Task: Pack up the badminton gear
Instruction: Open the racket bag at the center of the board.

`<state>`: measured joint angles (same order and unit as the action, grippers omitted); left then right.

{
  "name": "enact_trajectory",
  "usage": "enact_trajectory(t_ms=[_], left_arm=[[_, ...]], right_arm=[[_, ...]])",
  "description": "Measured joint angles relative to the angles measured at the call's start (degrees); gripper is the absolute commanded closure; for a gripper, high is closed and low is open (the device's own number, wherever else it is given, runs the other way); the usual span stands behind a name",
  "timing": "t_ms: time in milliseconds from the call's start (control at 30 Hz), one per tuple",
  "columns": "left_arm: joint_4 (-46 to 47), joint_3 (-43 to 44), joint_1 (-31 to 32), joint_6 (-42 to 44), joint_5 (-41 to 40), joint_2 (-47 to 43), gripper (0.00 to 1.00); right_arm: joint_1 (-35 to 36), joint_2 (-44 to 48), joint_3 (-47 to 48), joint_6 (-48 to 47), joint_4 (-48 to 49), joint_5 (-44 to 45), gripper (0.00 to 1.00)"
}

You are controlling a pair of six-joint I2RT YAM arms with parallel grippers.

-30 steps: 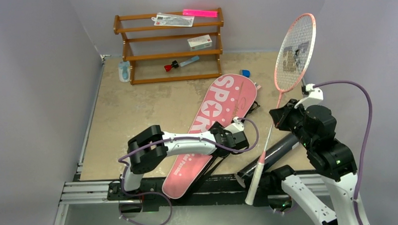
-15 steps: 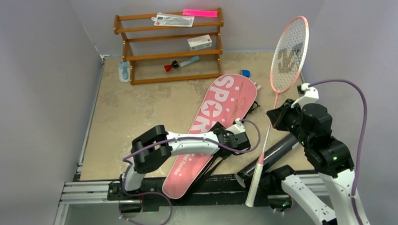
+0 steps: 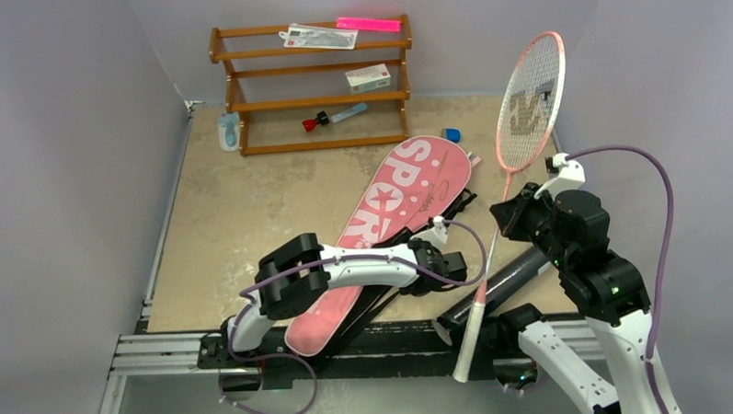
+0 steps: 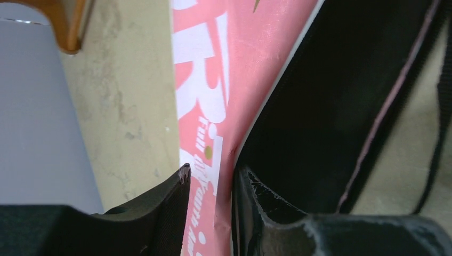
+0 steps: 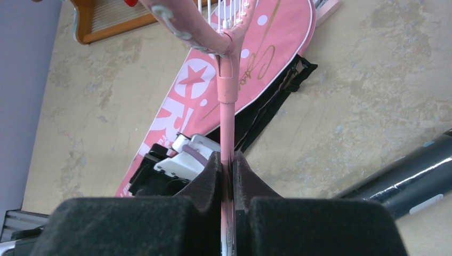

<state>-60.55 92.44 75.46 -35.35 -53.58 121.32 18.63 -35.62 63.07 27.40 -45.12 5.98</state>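
Pink fabric of the bag [image 3: 395, 201], lying slantwise ahead of me, sits between the closing fingers of my left pincer [image 4: 210, 178], probably to lift its flap open. My right pincer [image 5: 228, 160] clamps the racket [image 3: 525, 96] by its shaft, head held high, ready for sliding in.

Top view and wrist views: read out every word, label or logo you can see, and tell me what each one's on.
"SPOR", big white letters on the bag; the rest is hidden by the left arm.
"Full", small white print on the bag, left wrist view; what follows is blurred.
Gold script on the bag: unreadable.
Too small to read: the racket string logo, the box label, the tube label.
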Motion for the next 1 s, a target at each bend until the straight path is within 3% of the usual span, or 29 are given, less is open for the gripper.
enact_trajectory(t_ms=[167,333,500,767,1000], left_arm=[[-0.04,-1.64,-0.17,0.22,-3.17,-2.38,0.74],[3.17,-4.94,-1.77,2.14,-3.02,-6.45,1.00],[6.60,-7.02,-5.81,5.18,0.48,-11.30,1.00],[21.11,-14.21,-20.41,10.54,17.75,-26.10,1.00],[27.34,-16.39,-28.17,10.47,29.70,-28.87,1.00]], right_arm=[[0.00,0.00,-0.74,0.09,0.00,-0.52,1.00],[0.00,-0.13,-0.85,0.42,0.00,-1.62,1.00],[0.00,-1.07,-1.33,1.92,0.13,-5.57,1.00],[0.00,-2.23,-7.45,8.20,1.36,-18.14,1.00],[0.00,0.85,-14.82,16.55,3.61,-30.84,1.00]])
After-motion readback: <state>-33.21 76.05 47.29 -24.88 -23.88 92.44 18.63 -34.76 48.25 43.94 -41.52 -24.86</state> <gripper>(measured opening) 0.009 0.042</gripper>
